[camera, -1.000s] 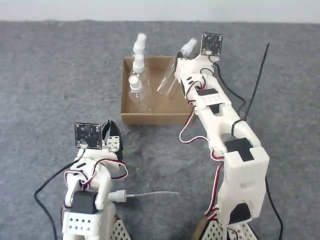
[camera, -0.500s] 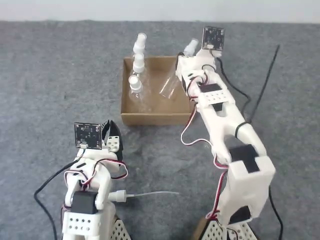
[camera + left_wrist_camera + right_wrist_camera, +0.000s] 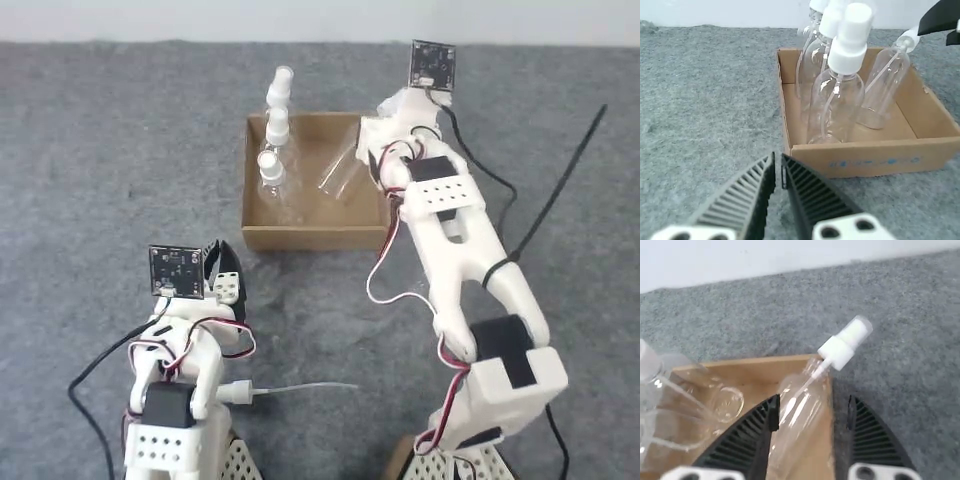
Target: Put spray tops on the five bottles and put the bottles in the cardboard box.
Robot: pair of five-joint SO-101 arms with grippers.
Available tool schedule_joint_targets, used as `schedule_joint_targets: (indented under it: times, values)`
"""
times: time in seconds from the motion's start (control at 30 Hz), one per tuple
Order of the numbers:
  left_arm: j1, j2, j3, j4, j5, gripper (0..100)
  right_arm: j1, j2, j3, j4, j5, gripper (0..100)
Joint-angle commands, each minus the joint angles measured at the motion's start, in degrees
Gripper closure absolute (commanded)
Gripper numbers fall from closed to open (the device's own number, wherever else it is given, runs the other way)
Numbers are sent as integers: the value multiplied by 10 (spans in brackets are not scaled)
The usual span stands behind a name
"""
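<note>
At 7 o'clock the left arm [image 3: 180,370] sits with jaws closed on nothing, a loose spray top [image 3: 240,392] on the worktop [image 3: 100,150] beside its base. At 12 o'clock the box [image 3: 300,238] holds three upright bottles [image 3: 272,170] along its 9 o'clock wall. A fourth bottle [image 3: 340,172] leans on the 3 o'clock wall between the open jaws of the right arm [image 3: 450,220]. The arm is best lifted straight up, clear of the nozzle, so the bottle isn't tipped out.

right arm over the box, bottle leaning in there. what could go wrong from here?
1. The tilted bottle leans on the wall of the cardboard box, spray top past the rim; it could slide or tip out.
2. The open right gripper straddles it; pulling back may snag it, or knock the upright bottles.
3. A loose spray top lies by the left arm base and could get swept.
</note>
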Motion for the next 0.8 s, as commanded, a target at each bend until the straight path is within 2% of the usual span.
schedule_joint_targets:
  times: [0.0,0.2,0.43,0.77]
  values:
    - [-3,-8,-7,6,1,985,-37,-51,-19,36,-7,828]
    - [-3,-8,-7,6,1,985,-51,-49,-19,38,-74,827]
    - [-3,-8,-7,6,1,985,-52,-22,-20,33,-76,735]
    - [-3,-8,-7,6,1,985,-73,80,-87,17,-76,731]
